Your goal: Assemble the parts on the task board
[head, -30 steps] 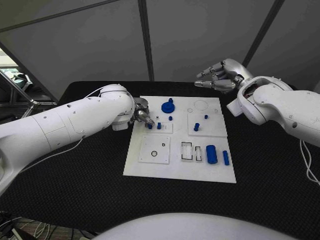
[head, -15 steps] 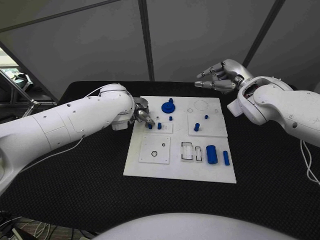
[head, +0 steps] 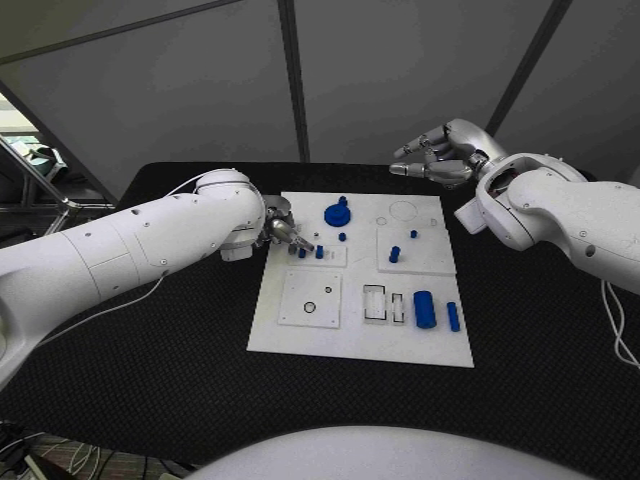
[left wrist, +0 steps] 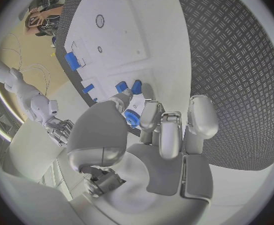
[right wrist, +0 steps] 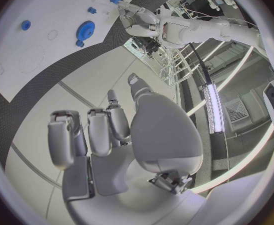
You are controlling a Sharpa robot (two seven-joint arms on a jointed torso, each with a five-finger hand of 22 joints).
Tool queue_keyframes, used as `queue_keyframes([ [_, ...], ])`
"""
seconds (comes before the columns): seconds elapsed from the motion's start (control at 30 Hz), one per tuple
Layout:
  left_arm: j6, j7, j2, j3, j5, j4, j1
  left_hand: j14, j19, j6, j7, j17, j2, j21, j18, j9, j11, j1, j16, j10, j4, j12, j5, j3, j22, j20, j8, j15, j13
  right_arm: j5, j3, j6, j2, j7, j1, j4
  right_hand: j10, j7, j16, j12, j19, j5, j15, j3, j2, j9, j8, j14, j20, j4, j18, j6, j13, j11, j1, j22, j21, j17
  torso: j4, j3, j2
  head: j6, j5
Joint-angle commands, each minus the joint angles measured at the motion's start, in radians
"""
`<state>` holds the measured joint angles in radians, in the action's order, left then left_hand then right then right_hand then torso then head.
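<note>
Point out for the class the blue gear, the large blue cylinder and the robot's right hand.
blue gear (head: 336, 213), head view, on its round toothed face.
large blue cylinder (head: 423, 308), head view, middle of its side.
right hand (head: 436, 157), head view, on its curled fingers.

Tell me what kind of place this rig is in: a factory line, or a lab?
Most likely a robotics lab test cell. Grey partition panels enclose a black table bearing a white task board with small blue parts, and metal racking with cables stands nearby.

Left arm reaches in low, its hand (head: 281, 232) pinching a small blue part (left wrist: 131, 119) between thumb and fingers. Right arm is raised, its hand (head: 438, 159) held high, fingers curled inward, holding nothing.
</note>
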<state>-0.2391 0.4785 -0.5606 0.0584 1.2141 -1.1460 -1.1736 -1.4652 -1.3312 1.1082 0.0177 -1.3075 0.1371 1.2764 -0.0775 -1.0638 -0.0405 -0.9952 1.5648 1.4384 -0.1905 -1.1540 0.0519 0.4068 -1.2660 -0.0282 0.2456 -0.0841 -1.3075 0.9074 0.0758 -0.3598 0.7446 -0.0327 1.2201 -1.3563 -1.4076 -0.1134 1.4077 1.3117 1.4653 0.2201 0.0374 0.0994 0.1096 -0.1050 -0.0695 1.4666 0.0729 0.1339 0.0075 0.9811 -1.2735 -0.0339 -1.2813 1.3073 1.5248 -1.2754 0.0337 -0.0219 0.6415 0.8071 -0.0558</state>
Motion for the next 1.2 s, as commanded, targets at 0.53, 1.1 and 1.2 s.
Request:
queue_keyframes([
  [0.53, 0.050, 0.017, -0.006, -0.002, -0.028, 0.010, 0.008, -0.104, -0.005, 0.011, 0.004, -0.259, -0.007, -0.009, -0.011, 0.000, 0.000, -0.049, 0.002, 0.006, -0.082, -0.008, -0.004, -0.106, -0.005, 0.007, -0.006, -0.009, -0.051, -0.003, 0.001, 0.009, -0.003, -0.003, 0.002, 0.003, 0.002, 0.000, -0.005, -0.001, 0.060, 0.004, 0.008, -0.006, -0.002, -0.002, 0.004, 0.044, -0.006, 0.002, 0.012, 0.006, 0.002, 0.004, 0.006, 0.190, -0.005, 0.001, -0.0010, -0.0003, 0.000, -0.002, -0.002],
  [1.1, 0.062, 0.006, -0.030, 0.067, -0.095, -0.005, 0.005, -0.103, -0.002, 0.006, 0.004, -0.254, -0.005, -0.017, -0.013, -0.001, 0.000, -0.080, -0.003, 0.000, -0.092, 0.003, -0.003, -0.140, 0.000, 0.007, -0.008, -0.009, -0.046, -0.003, 0.001, 0.009, -0.002, -0.002, 0.002, 0.005, 0.002, 0.000, -0.005, -0.001, 0.060, 0.004, 0.008, -0.006, -0.002, -0.002, 0.004, 0.044, -0.006, 0.002, 0.012, 0.006, 0.002, 0.004, 0.006, 0.190, -0.005, 0.001, -0.0001, -0.0012, 0.000, -0.004, -0.002],
  [1.2, 0.056, 0.006, -0.030, 0.070, -0.098, -0.004, 0.005, -0.103, -0.001, 0.005, 0.004, -0.253, -0.009, -0.020, -0.014, 0.000, 0.000, -0.089, -0.004, -0.002, -0.092, 0.007, -0.003, -0.144, 0.002, 0.007, -0.009, -0.009, -0.044, -0.003, 0.001, 0.009, -0.002, -0.002, 0.002, 0.005, 0.002, 0.000, -0.005, -0.001, 0.060, 0.004, 0.008, -0.006, -0.002, -0.002, 0.004, 0.044, -0.006, 0.002, 0.012, 0.006, 0.002, 0.004, 0.006, 0.190, -0.005, 0.001, -0.0010, -0.0005, 0.000, -0.004, -0.002],
])
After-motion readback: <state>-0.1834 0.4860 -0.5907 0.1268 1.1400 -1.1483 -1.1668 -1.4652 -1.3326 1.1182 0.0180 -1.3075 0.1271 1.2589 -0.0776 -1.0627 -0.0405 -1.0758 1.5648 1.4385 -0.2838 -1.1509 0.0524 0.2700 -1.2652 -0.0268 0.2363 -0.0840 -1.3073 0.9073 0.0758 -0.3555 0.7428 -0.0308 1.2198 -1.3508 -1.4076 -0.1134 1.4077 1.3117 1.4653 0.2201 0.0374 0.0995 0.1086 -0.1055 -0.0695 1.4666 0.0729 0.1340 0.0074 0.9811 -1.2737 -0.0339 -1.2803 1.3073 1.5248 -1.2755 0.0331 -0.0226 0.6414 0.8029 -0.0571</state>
